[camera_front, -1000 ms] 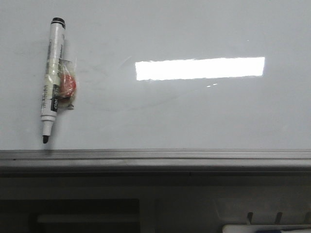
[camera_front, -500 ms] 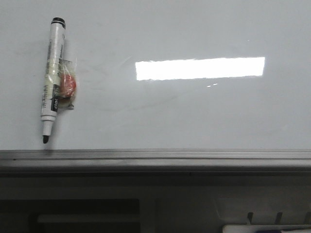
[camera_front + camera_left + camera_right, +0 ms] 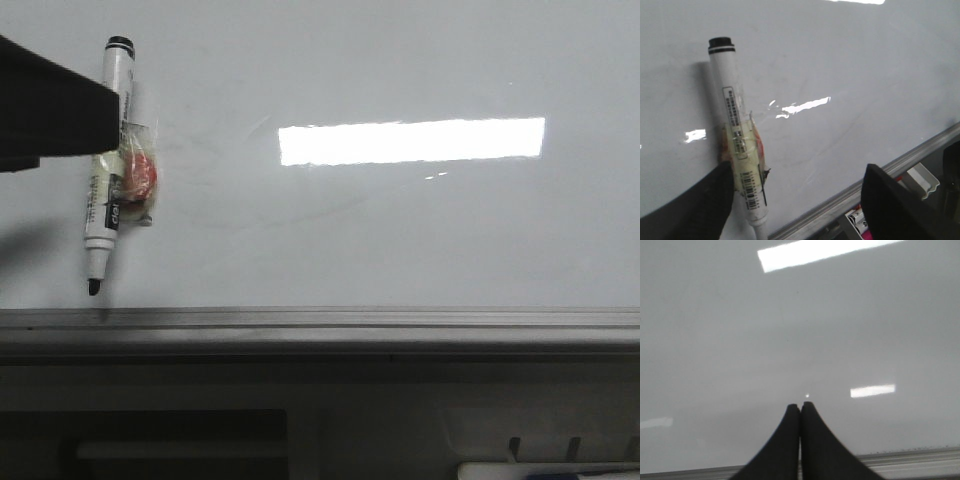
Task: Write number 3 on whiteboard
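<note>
The whiteboard (image 3: 400, 230) lies glossy and white-grey, with a grey metal rail (image 3: 320, 325) along its near edge. No number 3 is in view on it. A white marker (image 3: 100, 215) with a black tip, tape and a red piece on its barrel rests at the board's left. The dark bulk of my left arm (image 3: 50, 110) overlaps the marker's upper part. In the left wrist view my left gripper (image 3: 799, 170) is open; the marker (image 3: 730, 100) lies just inside one finger (image 3: 705, 205), untouched by the other. My right gripper (image 3: 800, 407) is shut and empty above bare board (image 3: 790, 330).
A bright rectangular light reflection (image 3: 410, 140) sits mid-board, with faint grey smudges (image 3: 230, 135) to its left. Below the rail a white tray (image 3: 922, 180) holds other markers (image 3: 855, 220); its edge (image 3: 550, 468) shows at the front view's bottom right.
My left arm has come into the front view from the left and now covers part of the marker's upper barrel. The marker itself has not moved.
</note>
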You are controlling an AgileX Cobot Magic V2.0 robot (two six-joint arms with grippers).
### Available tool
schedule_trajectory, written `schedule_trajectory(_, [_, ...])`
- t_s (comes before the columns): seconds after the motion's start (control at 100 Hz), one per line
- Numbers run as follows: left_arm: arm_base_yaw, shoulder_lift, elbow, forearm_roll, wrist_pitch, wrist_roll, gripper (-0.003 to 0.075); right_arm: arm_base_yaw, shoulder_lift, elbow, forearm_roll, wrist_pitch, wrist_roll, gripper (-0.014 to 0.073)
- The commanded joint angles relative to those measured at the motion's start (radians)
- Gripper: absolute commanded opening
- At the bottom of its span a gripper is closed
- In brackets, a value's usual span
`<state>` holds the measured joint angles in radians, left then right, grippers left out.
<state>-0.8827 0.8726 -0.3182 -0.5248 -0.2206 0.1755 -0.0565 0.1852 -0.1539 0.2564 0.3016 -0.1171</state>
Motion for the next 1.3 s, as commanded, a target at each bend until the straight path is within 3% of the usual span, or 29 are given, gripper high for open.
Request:
schedule_trajectory(0.0, [-0.007,0.032,-0.035,-0.017,-0.115,-0.009,0.048,0.004,0.02,-0.032,0.006,-0.078,-0.003,-0.0061])
schedule_trajectory(0.64, [-0.007,0.228,-0.035,-0.106,-0.278,-0.009,0.0471,0.005,0.02,-0.032,0.006,-0.078,-0.003,-0.0061])
schedule_trajectory(0.76, [-0.007,0.23,-0.035,-0.157,-0.258,-0.009,0.0368,0.005,0.02,-0.032,0.006,-0.078,-0.003,-0.0061])
schedule_trajectory(0.98, [-0.007,0.23,-0.035,-0.162,-0.178,-0.009,-0.0021,0.005,0.02,-0.032,0.006,-0.078,-0.003,-0.0061])
schedule_trajectory(1.29, [-0.009,0.226,-0.035,-0.094,-0.125,0.002,-0.002,0.083,0.02,-0.09,0.045,-0.045,-0.028,-0.0061])
